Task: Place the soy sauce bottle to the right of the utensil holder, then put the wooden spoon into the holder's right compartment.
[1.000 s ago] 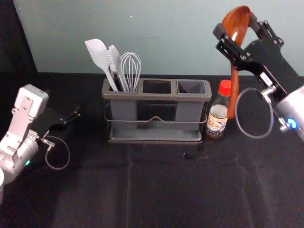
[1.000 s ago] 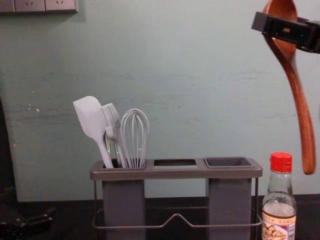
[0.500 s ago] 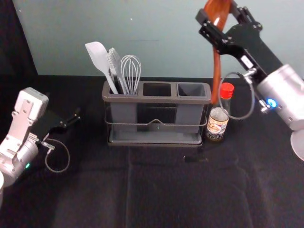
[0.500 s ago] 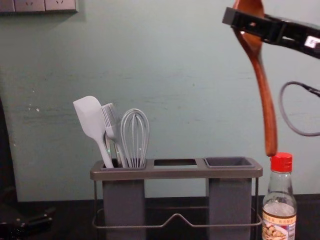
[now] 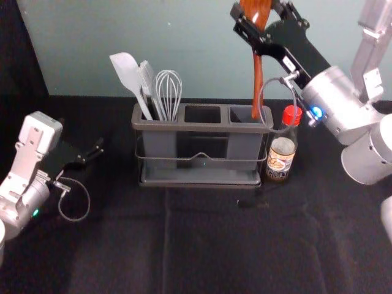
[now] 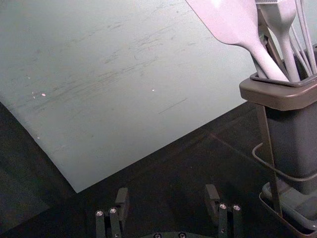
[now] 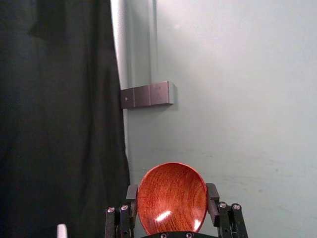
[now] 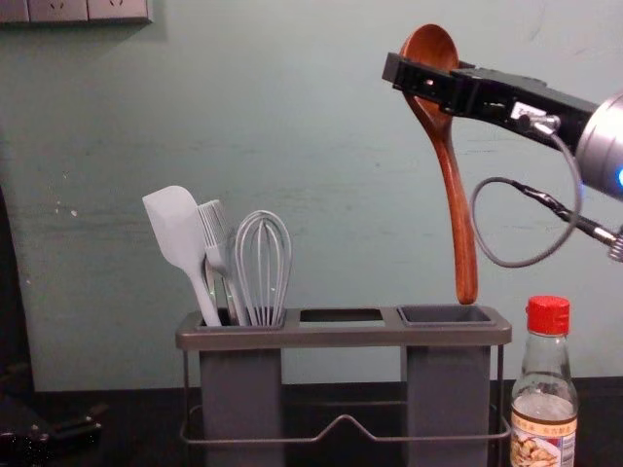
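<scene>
High above the holder's right end, my right gripper (image 5: 260, 24) is shut on the bowl of the wooden spoon (image 5: 258, 86); in the right wrist view the gripper (image 7: 172, 201) clasps the spoon's bowl (image 7: 171, 196) from both sides. In the chest view the spoon (image 8: 456, 195) hangs handle down, its tip at the rim of the right compartment (image 8: 446, 316). The utensil holder (image 5: 202, 125) stands upright. Touching or nearly touching its right side is the soy sauce bottle (image 5: 281, 150), upright. My left gripper (image 5: 92, 153) is parked at the left; in its wrist view the gripper (image 6: 167, 201) is open and empty.
A white spatula (image 5: 127, 73), a brush (image 5: 147, 79) and a whisk (image 5: 168, 92) stand in the holder's left compartment. Behind the table rises a pale wall (image 8: 321, 126). A small dark object (image 5: 252, 202) lies in front of the holder.
My right gripper has carried the spoon leftward, from beyond the bottle to over the holder's right compartment. It stayed at about the same height in the last half second. The left arm stayed still.
</scene>
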You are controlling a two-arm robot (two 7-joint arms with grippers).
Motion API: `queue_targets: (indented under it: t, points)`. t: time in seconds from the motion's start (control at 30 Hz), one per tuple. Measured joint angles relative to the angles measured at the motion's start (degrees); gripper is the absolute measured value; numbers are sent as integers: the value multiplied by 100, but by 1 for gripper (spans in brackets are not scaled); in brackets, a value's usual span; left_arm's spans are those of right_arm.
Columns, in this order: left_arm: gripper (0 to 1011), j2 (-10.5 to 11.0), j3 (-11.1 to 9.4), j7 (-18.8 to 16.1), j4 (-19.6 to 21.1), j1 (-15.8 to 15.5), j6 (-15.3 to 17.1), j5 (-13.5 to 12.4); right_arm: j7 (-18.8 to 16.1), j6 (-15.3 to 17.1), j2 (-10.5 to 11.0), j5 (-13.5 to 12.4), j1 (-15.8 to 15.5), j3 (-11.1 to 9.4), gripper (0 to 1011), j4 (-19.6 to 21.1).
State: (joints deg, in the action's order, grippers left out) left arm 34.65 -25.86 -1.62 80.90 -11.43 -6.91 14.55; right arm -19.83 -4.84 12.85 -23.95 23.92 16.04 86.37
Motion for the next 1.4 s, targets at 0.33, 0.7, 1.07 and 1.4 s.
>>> queue_targets:
  t: [0.33,0.7,1.07,1.4]
  points:
    - [1005,0,0,0,0,0,0,0,143,-126,-244,179,337,106,838,-558]
    - [1005,0,0,0,0,0,0,0,196,-319,-403,341,383,129,838,-875]
    - [1005,0,0,0,0,0,0,0,134,-439,-431,411,180,108,838,-993]
    - [1005,0,0,0,0,0,0,0,94,-529,-362,533,-175,128,838,-900]
